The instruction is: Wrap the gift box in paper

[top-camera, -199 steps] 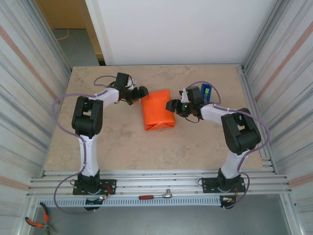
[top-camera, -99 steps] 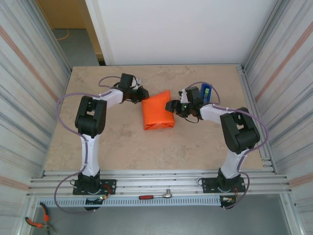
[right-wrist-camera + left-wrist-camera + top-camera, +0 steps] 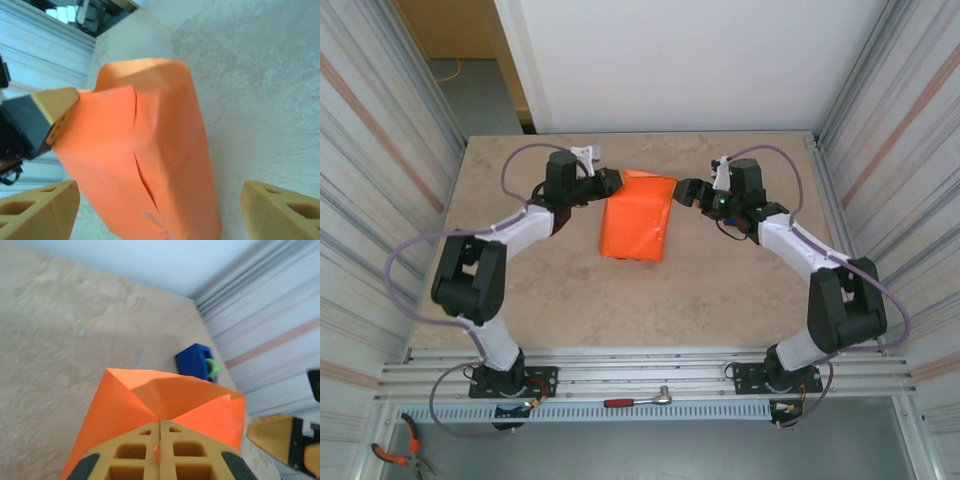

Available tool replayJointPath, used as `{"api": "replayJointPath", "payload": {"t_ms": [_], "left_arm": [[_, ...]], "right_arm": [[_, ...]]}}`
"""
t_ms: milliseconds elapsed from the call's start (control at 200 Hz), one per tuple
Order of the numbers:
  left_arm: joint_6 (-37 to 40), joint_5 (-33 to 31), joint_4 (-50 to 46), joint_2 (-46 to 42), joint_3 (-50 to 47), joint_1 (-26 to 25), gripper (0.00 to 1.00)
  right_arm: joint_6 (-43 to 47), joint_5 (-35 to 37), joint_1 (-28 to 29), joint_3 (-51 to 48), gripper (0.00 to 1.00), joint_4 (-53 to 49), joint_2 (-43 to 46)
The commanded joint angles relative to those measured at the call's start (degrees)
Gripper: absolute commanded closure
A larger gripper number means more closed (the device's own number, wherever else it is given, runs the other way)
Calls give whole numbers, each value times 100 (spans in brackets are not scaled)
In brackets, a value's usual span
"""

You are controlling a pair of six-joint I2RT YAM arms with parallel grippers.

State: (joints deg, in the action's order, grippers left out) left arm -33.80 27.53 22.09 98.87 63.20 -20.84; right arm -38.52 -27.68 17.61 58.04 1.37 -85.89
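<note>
Both arms have swung toward the upper part of the top view, and the paper (image 3: 638, 218) has turned to a slight slant to the right. At the bottom edge a ratchet wrench (image 3: 638, 400) lies on the rail, with pliers (image 3: 392, 455) in the lower left corner. On the table (image 3: 520, 290), at mid frame, the orange sheet sits folded into a partly open parcel. The left gripper (image 3: 611, 184) is clenched on a folded flap at the parcel's upper left corner. The right gripper (image 3: 689, 191) is released, jaws wide, just beside the upper right corner. Beyond the parcel, in the left wrist view, stands a blue tape dispenser (image 3: 196, 361).
</note>
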Motion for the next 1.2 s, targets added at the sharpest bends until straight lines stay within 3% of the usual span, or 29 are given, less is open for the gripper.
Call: {"api": "replayJointPath", "payload": {"t_ms": [0,366,717,782,992,1198], "left_arm": [[535,-319,1260,-465,-674,-184,98],[1057,-600,2212,-1233,-2200,-412,96],[1107,-560,2218,-1679,-2584,-412,94],[1129,-570,2137,-1816,-2615,-412,84],[1038,-1143,1741,-2687,-2840,-334,27],[1069,-1841,1099,-3532,-3219,-472,9]], "right_arm": [[11,315,118,-59,16,-263,361],[196,2252,1233,-371,12,-466,698],[254,2353,1509,-103,13,-372,61],[266,2334,1526,-125,15,-366,-21],[222,2276,1565,-422,19,-214,55],[178,2247,1579,-712,21,-137,272]]}}
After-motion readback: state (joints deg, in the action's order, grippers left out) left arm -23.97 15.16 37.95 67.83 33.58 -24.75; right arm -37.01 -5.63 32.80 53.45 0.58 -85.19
